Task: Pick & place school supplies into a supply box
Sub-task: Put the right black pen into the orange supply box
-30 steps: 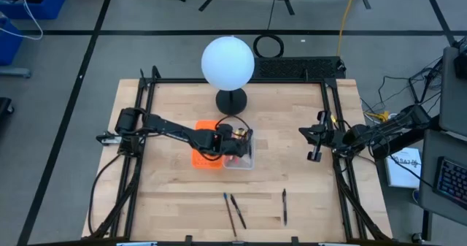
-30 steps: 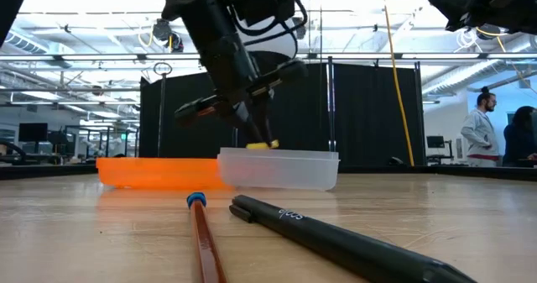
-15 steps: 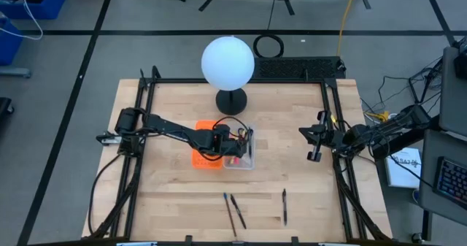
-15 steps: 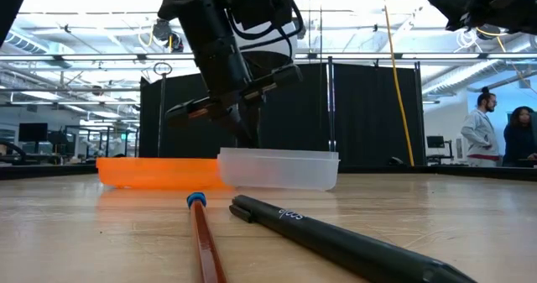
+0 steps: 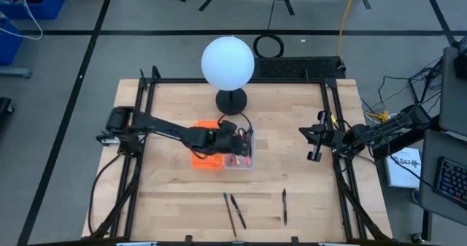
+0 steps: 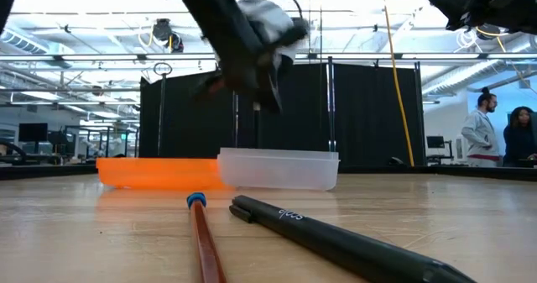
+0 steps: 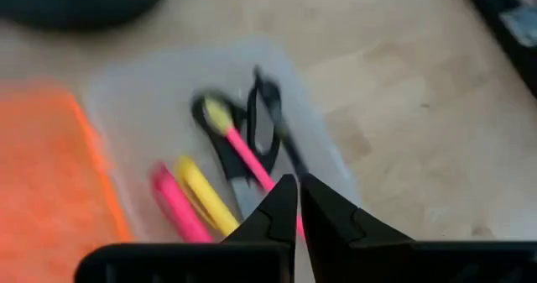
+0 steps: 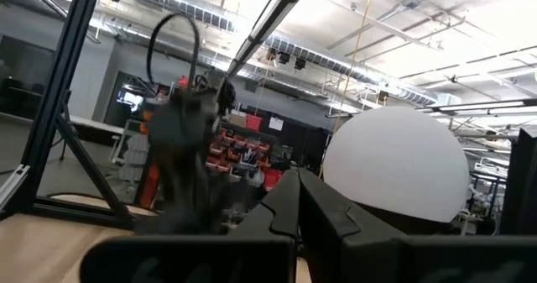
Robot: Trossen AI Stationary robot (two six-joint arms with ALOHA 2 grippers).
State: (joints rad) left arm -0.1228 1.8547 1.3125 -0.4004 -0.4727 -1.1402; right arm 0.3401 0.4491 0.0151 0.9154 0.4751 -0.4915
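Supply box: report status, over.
Left gripper shut, empty, above supply box. Scissors, markers inside. Three pens left on table. Right gripper parked at the table's right edge.

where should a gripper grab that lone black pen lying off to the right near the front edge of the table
Take the black pen at mid-barrel, coming straight down from above. It lies flat on the bare table, running front to back, so the fingers should straddle it left and right. It sits apart from the other two pens, so nothing crowds either side. The right gripper is the nearer one.
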